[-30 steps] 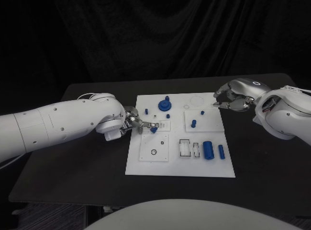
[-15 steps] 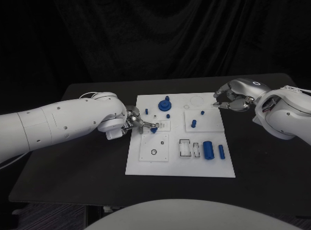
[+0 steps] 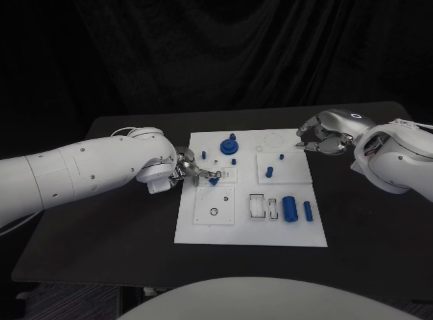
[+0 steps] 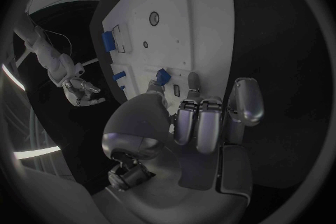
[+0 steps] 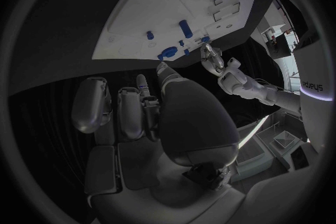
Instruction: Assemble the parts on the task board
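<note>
One small blue part [image 4: 163, 75] near left hand [image 3: 185, 170] fingers; right hand [image 3: 321, 140] fingers curled, empty.

Bulky white arms — small dark screws; silver left hand [image 3: 185, 169]; silver right hand [image 3: 324, 135].

The task board [image 3: 250, 230] looks like smooth matt white plastic. Each robot hand [image 3: 324, 139] is glossy silvery metal. The table [image 3: 101, 227] is matt black.

Right hand [image 3: 322, 140] fingers curled inward; contents, if any, hidden.
</note>
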Robot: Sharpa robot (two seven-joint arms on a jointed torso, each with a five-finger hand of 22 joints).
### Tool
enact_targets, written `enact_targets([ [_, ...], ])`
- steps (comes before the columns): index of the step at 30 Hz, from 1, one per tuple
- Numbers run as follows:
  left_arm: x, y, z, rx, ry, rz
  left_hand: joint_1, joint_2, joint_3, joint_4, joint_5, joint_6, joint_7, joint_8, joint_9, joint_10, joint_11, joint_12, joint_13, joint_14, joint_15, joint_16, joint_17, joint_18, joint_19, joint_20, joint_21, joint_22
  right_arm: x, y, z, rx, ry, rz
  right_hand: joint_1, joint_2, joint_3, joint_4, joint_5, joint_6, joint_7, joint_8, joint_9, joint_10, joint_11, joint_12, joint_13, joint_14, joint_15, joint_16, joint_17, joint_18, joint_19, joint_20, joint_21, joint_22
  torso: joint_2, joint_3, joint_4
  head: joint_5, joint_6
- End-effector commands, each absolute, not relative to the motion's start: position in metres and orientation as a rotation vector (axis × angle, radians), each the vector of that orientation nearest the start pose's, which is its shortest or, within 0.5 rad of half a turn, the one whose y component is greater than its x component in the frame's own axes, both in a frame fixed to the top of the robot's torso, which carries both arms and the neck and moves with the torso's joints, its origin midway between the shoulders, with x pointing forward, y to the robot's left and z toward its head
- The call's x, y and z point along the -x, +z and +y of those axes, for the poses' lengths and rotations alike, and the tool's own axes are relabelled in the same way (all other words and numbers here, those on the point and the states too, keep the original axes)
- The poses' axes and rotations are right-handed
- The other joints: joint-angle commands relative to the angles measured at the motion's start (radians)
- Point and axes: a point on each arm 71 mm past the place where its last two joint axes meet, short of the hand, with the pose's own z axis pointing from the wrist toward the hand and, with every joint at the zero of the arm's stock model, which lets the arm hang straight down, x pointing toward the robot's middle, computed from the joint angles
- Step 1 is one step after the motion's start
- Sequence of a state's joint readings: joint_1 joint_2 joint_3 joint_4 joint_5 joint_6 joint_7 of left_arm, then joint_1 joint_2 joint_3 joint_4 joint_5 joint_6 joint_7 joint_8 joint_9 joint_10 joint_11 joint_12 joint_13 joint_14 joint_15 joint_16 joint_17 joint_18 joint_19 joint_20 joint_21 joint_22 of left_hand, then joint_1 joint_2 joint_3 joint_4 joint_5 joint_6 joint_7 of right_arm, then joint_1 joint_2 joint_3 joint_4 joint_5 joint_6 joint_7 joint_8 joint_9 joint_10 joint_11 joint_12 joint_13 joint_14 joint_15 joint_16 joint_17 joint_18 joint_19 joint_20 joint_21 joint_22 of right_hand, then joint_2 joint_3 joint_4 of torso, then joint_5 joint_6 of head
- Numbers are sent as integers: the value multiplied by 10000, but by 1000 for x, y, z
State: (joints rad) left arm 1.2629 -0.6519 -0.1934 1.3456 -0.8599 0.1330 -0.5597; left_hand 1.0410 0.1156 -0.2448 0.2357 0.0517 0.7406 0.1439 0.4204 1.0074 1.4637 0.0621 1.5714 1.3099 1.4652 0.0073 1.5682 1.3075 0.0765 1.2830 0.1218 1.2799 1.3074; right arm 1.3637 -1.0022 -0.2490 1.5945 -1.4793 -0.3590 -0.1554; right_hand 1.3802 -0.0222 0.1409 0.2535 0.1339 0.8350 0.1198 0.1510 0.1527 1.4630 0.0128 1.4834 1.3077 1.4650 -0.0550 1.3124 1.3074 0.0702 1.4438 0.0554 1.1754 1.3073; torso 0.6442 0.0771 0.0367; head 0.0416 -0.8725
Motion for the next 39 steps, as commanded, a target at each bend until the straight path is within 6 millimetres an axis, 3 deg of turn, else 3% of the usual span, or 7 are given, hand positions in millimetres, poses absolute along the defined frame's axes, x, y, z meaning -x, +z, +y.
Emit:
enact_targets([
  [1,-473,-285,171,2425,-3822,25962,12,-10,30,30,-2,-231,-22,-1513,29,1060,76,-13,2603,1056,94,26,2633,192,-55,51,-81,229,-471,-177,-265,1716,4385,16885,-31,24,-51,-31,-68,61,-11,-45,-10,53,58,-30,1334,403,46,-31,102,120,-61,25,-30,1248,3,-2,-1,-10,-2],
  [19,-472,-291,170,2264,-4025,26173,-19,-12,42,34,-7,-490,30,-1531,73,961,121,-77,2549,1056,134,26,2633,218,-185,78,-224,169,-471,-177,-265,1719,4380,16896,-22,24,-51,-43,-66,73,-8,-48,-14,46,62,-36,1324,401,47,-43,90,126,-68,25,-64,1239,2,0,2,-64,-2],
  [39,-471,-296,171,2338,-3888,26266,628,79,497,-610,116,-483,20,-1228,243,972,125,-69,2555,1056,151,26,2633,212,-128,114,-243,277,-471,-178,-265,1741,4365,16971,0,21,-50,-65,-68,88,-7,-51,-18,32,65,-49,1306,395,50,-64,70,127,-70,26,-79,1237,-1,0,13,-28,-2],
])
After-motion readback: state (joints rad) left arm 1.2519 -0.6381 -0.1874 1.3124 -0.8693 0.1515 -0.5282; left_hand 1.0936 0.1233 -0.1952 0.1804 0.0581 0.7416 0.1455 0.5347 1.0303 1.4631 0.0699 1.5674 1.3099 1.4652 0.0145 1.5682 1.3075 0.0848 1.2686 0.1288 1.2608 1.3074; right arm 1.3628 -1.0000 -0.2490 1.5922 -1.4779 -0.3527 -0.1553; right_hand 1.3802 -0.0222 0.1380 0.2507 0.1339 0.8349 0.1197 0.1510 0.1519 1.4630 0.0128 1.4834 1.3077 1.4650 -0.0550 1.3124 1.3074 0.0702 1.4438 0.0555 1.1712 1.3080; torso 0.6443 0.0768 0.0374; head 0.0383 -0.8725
